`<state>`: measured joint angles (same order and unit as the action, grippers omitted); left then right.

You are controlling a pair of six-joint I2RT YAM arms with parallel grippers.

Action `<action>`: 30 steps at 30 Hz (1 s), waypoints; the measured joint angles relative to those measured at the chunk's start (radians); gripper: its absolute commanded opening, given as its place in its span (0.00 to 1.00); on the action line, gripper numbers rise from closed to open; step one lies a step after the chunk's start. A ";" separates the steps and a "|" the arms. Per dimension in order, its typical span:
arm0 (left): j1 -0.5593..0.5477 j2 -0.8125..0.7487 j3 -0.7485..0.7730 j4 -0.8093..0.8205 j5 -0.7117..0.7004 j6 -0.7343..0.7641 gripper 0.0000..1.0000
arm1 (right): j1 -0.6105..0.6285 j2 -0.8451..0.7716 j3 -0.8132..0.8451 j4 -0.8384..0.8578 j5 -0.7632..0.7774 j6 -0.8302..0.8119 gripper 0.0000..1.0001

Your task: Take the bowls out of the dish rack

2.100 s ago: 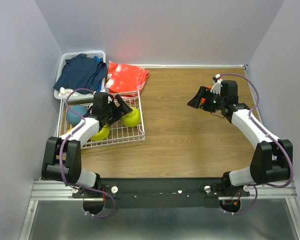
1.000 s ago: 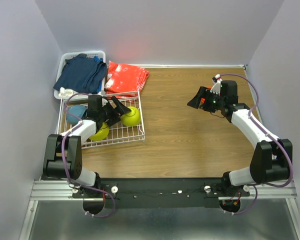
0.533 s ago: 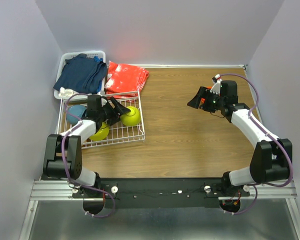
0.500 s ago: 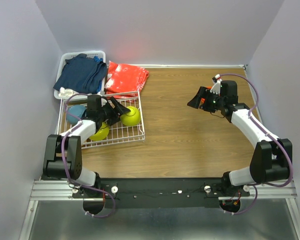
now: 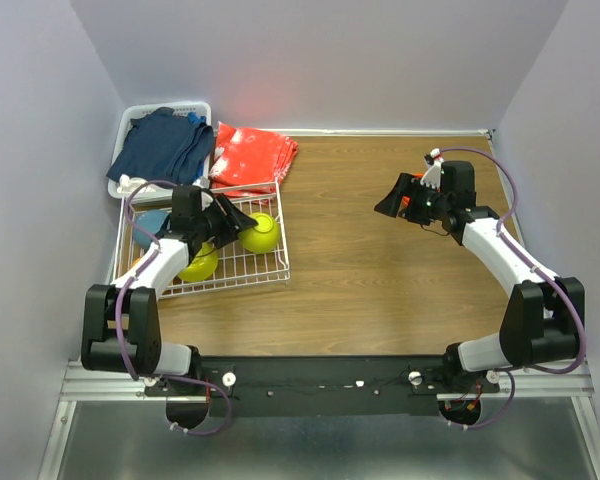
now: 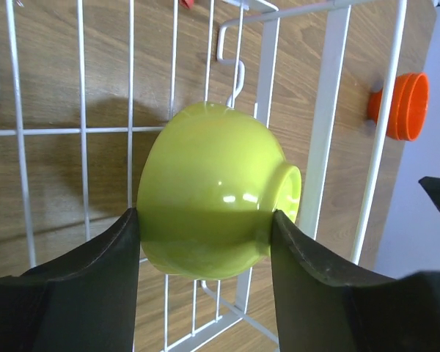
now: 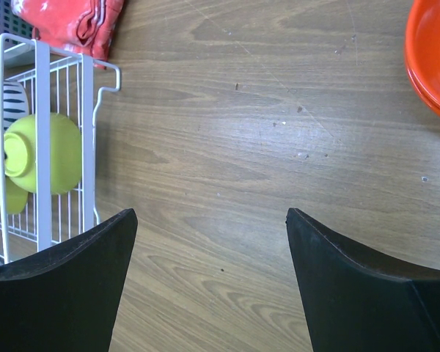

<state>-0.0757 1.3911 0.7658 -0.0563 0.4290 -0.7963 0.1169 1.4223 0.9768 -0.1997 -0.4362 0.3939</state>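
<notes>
The white wire dish rack [image 5: 248, 266] sits at the table's left. A lime green bowl [image 5: 263, 233] lies on its side at the rack's right edge. My left gripper [image 5: 242, 222] is shut on it. In the left wrist view both black fingers [image 6: 95, 271] press the sides of this bowl [image 6: 213, 194] over the rack wires [image 6: 326, 110]. A second lime green bowl [image 5: 200, 264] and a blue bowl [image 5: 153, 222] also lie in the rack. My right gripper [image 5: 388, 206] hangs open over bare wood, far from the rack, nothing between its jaws [image 7: 210, 216].
A white basket of dark blue clothes [image 5: 160, 145] and a red-orange bag [image 5: 252, 157] lie behind the rack. An orange bowl [image 7: 434, 59] sits on the wood near my right gripper. A white striped bowl [image 7: 3, 103] shows in the rack [image 7: 40, 88].
My left gripper's jaws have closed from wide open onto the lime green bowl at the rack's right edge. The right arm has stayed still.
</notes>
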 measured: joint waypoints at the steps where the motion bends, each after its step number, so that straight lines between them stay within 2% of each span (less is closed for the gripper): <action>1: 0.000 -0.007 0.005 -0.011 -0.006 0.005 0.49 | 0.000 0.000 0.000 0.000 0.000 0.000 0.90; 6: 0.000 -0.042 0.035 -0.079 -0.040 0.045 0.43 | 0.000 0.000 0.000 0.001 0.000 0.002 0.90; 15: -0.010 -0.111 0.105 -0.184 -0.090 0.130 0.42 | 0.000 -0.001 0.000 0.005 -0.014 0.008 0.90; 18: -0.045 -0.123 0.173 -0.249 -0.142 0.190 0.42 | 0.000 -0.003 0.000 0.006 -0.024 0.010 0.90; 22: -0.143 -0.148 0.271 -0.315 -0.232 0.277 0.42 | 0.000 -0.013 0.000 0.006 -0.029 0.013 0.90; 30: -0.451 -0.183 0.420 -0.361 -0.476 0.496 0.43 | 0.000 -0.072 -0.007 0.004 -0.031 0.017 0.90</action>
<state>-0.5270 1.2079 1.1858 -0.4171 -0.0467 -0.3000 0.1169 1.3502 0.9699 -0.1955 -0.4667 0.4110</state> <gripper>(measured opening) 0.708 0.904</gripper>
